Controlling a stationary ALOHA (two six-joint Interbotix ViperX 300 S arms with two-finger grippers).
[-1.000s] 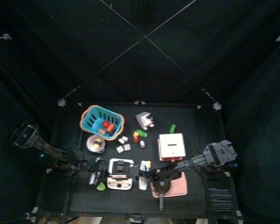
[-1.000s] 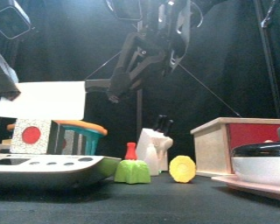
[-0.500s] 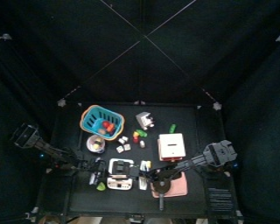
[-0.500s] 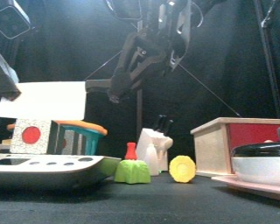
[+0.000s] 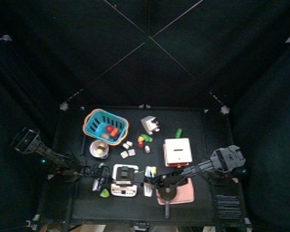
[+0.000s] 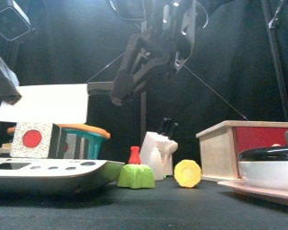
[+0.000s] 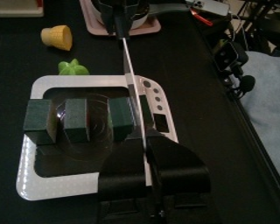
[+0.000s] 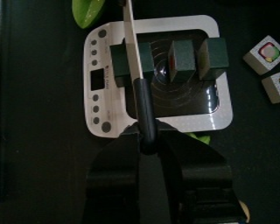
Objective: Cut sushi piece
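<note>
- A rectangular blue plastic basket with an orange rim (image 5: pixel 105 123) sits toward the table's back left, holding red and orange items.
- A wooden box with a red side (image 6: pixel 247 148) stands at the right.
- A yellow toy corn piece lies on its side beside a green toy vegetable with a red item behind it.
- A white knife block with black handles (image 6: pixel 162 148) stands behind them.
- A few small picture tiles (image 8: pixel 273 66) lie on the black table (image 7: pixel 213 105).

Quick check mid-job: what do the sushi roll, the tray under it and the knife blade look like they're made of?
Sushi roll: likely toy plastic, matte dark-green blocks with uniform faces. Tray: white plastic, smooth, grey buttons and a dark display along one edge. Knife: pale blade, dull sheen, probably plastic; black handle.
</note>
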